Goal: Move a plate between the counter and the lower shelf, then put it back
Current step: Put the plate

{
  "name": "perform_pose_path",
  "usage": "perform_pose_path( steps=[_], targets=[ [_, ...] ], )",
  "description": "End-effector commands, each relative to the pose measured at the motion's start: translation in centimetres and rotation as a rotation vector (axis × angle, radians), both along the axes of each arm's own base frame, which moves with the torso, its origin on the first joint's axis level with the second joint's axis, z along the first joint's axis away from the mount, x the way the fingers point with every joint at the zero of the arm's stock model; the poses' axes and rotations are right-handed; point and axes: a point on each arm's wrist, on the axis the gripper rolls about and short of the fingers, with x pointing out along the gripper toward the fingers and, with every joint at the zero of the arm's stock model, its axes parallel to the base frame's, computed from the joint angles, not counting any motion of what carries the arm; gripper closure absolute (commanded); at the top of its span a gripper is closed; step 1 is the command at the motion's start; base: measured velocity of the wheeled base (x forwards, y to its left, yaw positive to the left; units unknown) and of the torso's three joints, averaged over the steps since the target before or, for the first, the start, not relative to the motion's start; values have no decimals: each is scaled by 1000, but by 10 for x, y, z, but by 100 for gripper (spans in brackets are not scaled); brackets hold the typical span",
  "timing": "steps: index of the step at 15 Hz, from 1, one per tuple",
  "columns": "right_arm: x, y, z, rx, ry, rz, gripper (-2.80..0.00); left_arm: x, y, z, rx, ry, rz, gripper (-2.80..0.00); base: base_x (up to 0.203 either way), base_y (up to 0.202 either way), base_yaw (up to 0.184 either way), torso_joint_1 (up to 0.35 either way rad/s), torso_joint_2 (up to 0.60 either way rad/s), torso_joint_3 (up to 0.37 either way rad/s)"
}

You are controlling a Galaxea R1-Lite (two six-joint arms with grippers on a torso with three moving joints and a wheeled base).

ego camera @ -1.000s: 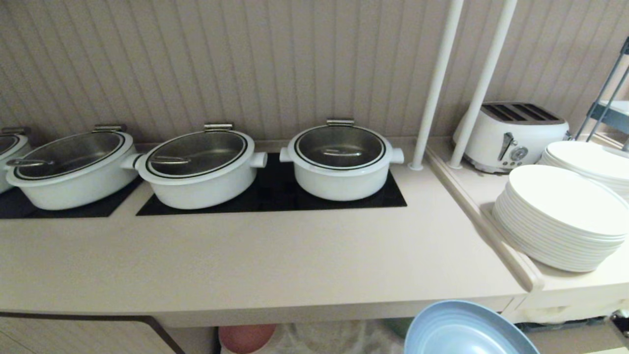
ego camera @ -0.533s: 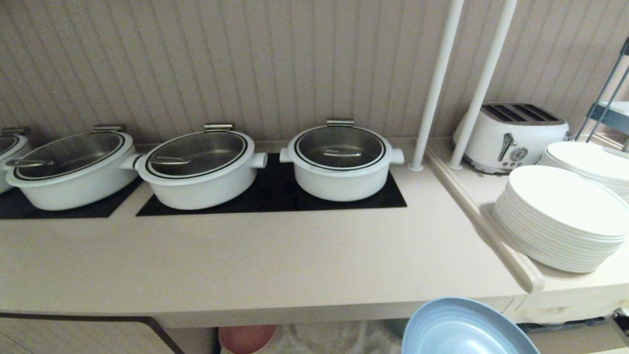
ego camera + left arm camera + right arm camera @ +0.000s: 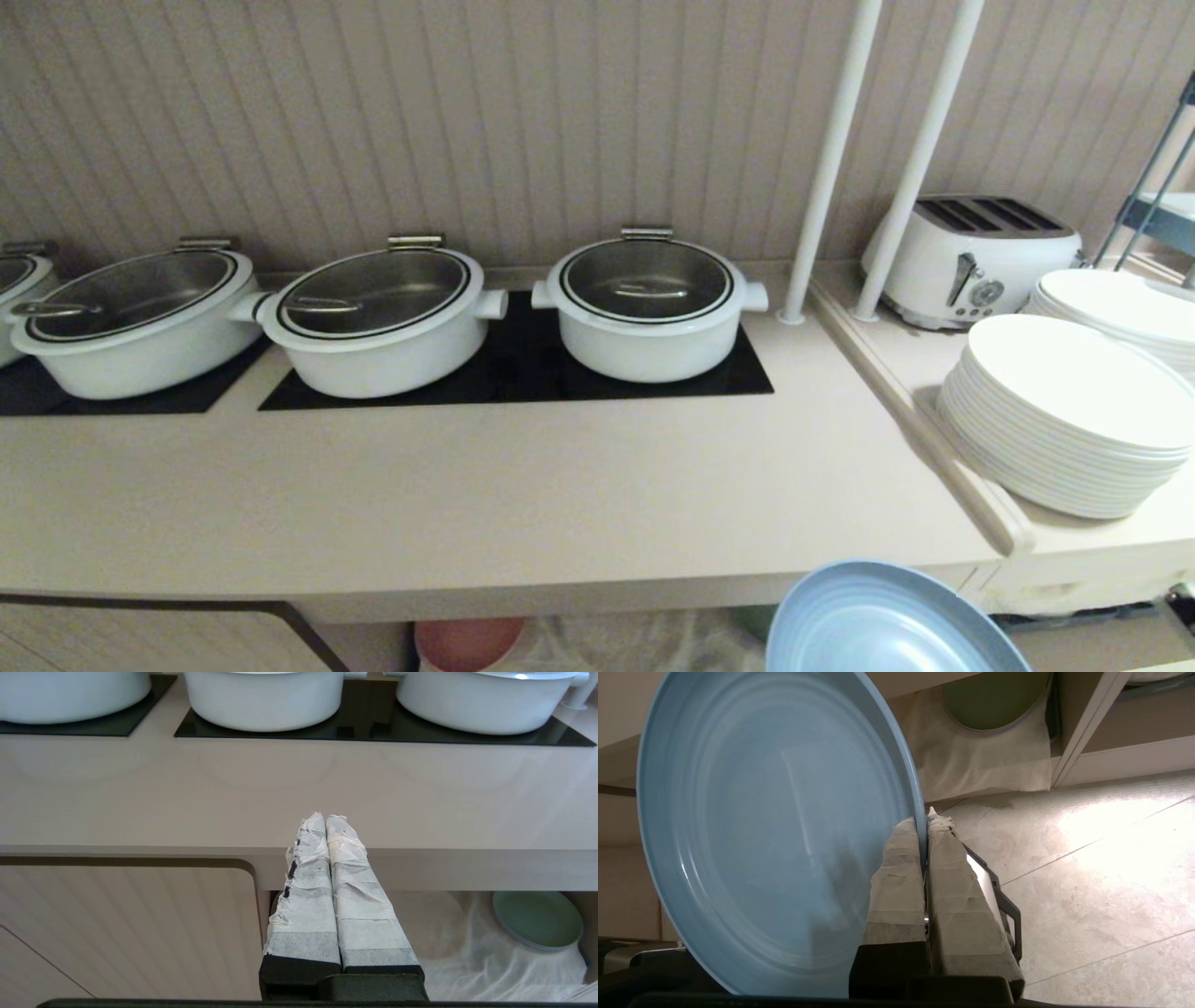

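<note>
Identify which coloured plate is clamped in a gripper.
The round light blue plate, its rim pinched by the right gripper; the green plate lies on the shelf cloth.

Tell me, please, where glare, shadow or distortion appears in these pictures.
Right wrist view: strong glare whitens the floor, and the right pincer, clamped on the plate, throws a soft shadow across its surface. Head view: the pots at the left look stretched toward the frame's edge. Left wrist view: even light; the counter reflects the pots faintly.
</note>
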Motion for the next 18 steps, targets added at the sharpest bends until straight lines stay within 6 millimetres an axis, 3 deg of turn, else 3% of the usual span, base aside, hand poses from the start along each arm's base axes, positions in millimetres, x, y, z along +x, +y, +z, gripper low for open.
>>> perform_pose_path(
  steps=[1, 18],
  targets=[
    [1, 0, 1, 4, -4, -1, 0, 0, 0, 0, -1, -1, 0, 0, 0, 0, 0, 0, 0, 0],
    [14, 5, 11, 4, 31, -9, 0, 0, 0, 0, -1, -1, 0, 0, 0, 0, 0, 0, 0, 0]
  ],
)
